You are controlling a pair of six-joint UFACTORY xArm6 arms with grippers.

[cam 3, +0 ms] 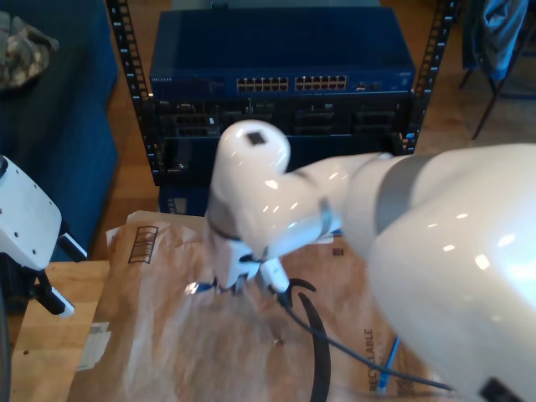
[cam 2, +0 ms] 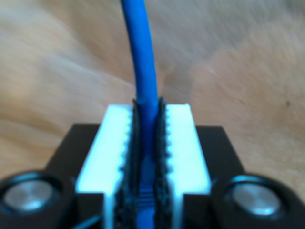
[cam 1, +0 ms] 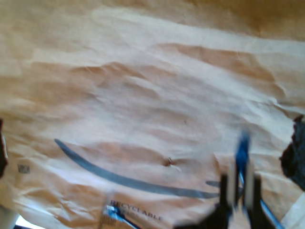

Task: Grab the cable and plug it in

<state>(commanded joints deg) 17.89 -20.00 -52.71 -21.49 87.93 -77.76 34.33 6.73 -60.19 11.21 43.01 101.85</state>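
Note:
The blue cable [cam 2: 140, 57] runs straight out from between the white ribbed pads [cam 2: 183, 143] of my second gripper [cam 2: 147, 143], which is shut on it. In the first wrist view that gripper [cam 1: 240, 191] is held above the brown paper with the cable [cam 1: 244, 148] rising from its jaws. A pale blue plug [cam 1: 112, 212] lies on the paper nearby. My first gripper [cam 1: 148, 155] is open, its dark fingers [cam 1: 296, 157] at either edge with bare paper between them. In the exterior view my second gripper [cam 3: 228, 283] is just above the paper, the plug [cam 3: 194, 287] beside it. More cable [cam 3: 387, 368] lies toward the exterior view's lower right.
A network switch [cam 3: 289, 84] with rows of ports sits in a rack at the back. Crumpled brown paper [cam 3: 159, 335] covers the wooden table [cam 3: 50, 335]. A black cable [cam 3: 335, 345] trails from the big white arm. Another white arm [cam 3: 25, 222] stands at the exterior view's left.

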